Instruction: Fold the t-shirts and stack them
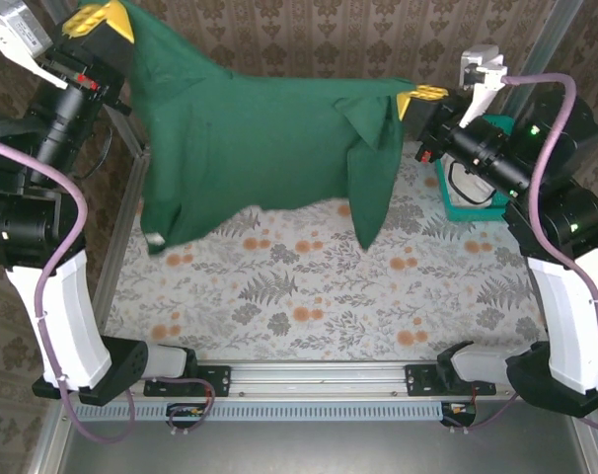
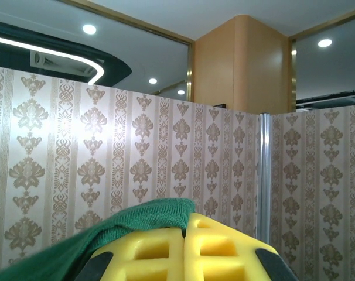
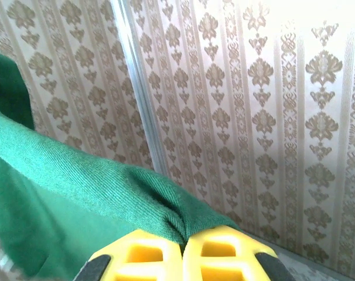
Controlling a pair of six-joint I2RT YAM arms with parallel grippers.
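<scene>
A dark green t-shirt (image 1: pixel 250 148) hangs stretched in the air between both arms, above the floral table. My left gripper (image 1: pixel 104 20), with yellow fingers, is shut on its upper left edge at the top left. The left wrist view has green cloth (image 2: pixel 130 222) pinched in the shut yellow fingers (image 2: pixel 224 252). My right gripper (image 1: pixel 417 97) is shut on the shirt's right end, lower than the left. Ribbed green fabric (image 3: pixel 107 187) runs into the closed yellow fingers (image 3: pixel 224 257) of the right gripper (image 3: pixel 183 246). A sleeve (image 1: pixel 373 188) dangles down at the right.
A teal mesh basket (image 1: pixel 472 188) stands at the table's right side, behind the right arm. The floral tablecloth (image 1: pixel 309 296) lies under the hanging shirt. Patterned wall panels enclose the back and sides, with metal frame posts at the corners.
</scene>
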